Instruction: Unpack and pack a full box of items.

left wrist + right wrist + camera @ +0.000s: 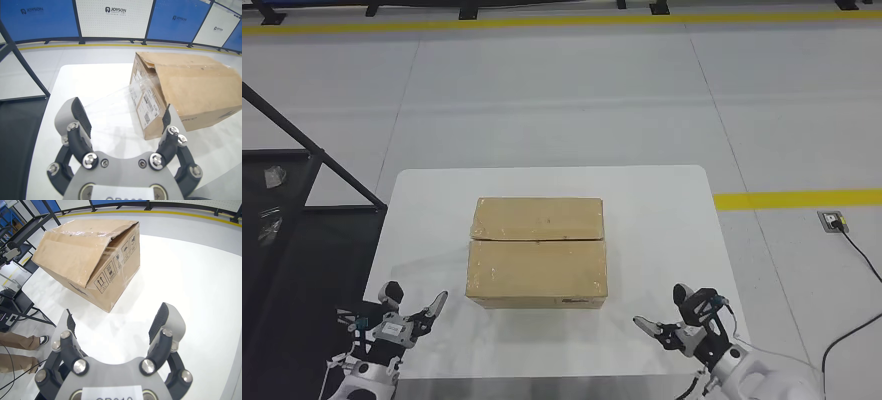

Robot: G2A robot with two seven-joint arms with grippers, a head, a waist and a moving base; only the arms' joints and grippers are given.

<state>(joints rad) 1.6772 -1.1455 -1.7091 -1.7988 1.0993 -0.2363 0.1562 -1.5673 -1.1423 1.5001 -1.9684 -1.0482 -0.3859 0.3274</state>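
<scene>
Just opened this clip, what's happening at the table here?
Nothing is held yet. A cardboard box sits on the white table, top flaps folded down, loose clear tape trailing off one end. The left end effector and right end effector hover open near the table's front edge, one either side of the box, touching nothing.

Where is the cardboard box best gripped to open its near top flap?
Grip the near flap of the cardboard box at its lifted end edge, likely coming from the side with the open right gripper: there the flap gapes off the end wall.
</scene>
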